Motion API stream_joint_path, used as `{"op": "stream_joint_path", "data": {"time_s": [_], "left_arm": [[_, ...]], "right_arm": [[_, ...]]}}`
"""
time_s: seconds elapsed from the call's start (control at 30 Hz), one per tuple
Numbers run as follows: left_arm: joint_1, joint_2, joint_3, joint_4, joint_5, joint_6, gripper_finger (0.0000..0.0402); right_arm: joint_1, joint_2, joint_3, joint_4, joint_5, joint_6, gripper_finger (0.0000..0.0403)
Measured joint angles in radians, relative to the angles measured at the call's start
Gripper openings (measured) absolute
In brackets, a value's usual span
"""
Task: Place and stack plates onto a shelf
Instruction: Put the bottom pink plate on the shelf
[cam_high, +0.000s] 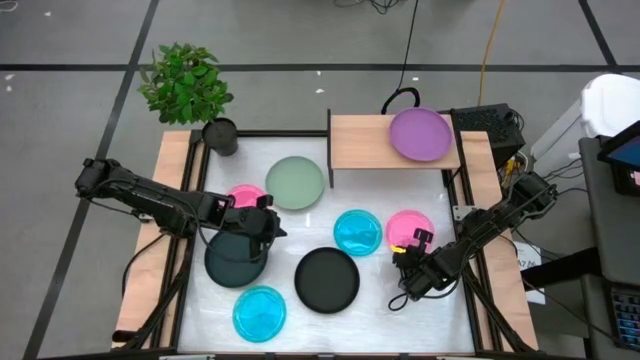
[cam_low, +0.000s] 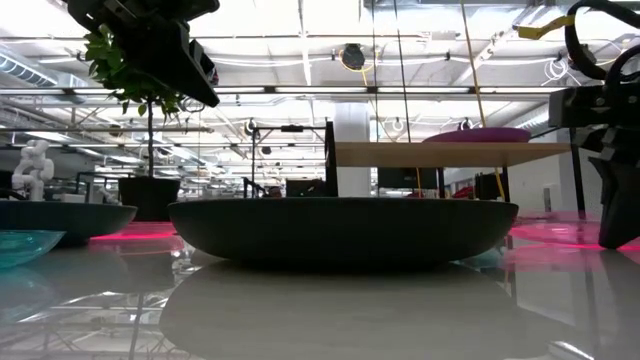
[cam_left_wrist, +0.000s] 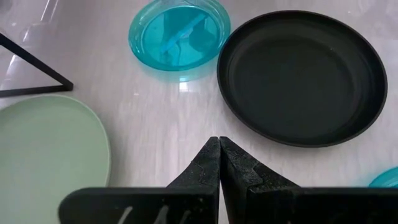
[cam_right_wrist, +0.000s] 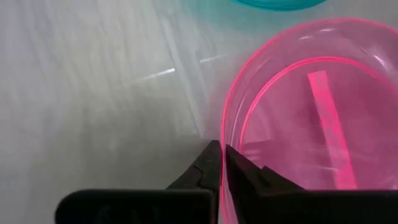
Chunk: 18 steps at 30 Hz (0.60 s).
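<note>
With the right gripper (cam_right_wrist: 221, 155) pinched tight on the near rim of the pink plate (cam_right_wrist: 311, 118), well in front of the shelf (cam_high: 375, 145), I hold still; the left gripper (cam_left_wrist: 219, 163), closed empty, waits.

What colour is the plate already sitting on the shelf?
Purple; the plate on the shelf shows best in the high view.

Eight plates (cam_high: 295, 183) (two black), one shelf (cam_high: 360, 146).
</note>
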Motion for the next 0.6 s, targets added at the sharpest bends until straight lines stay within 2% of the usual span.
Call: {"op": "stream_joint_path", "data": {"time_s": [0.27,0.6], "left_arm": [[0.000,0.000,0.000,0.000,0.000,0.000,0.0004],[0.000,0.000,0.000,-0.001,0.000,0.000,0.0004]], "right_arm": [[0.000,-0.012,0.000,0.003,0.001,-0.003,0.0001],[-0.022,-0.106,0.004,-0.004,0.007,-0.029,0.0000]]}}
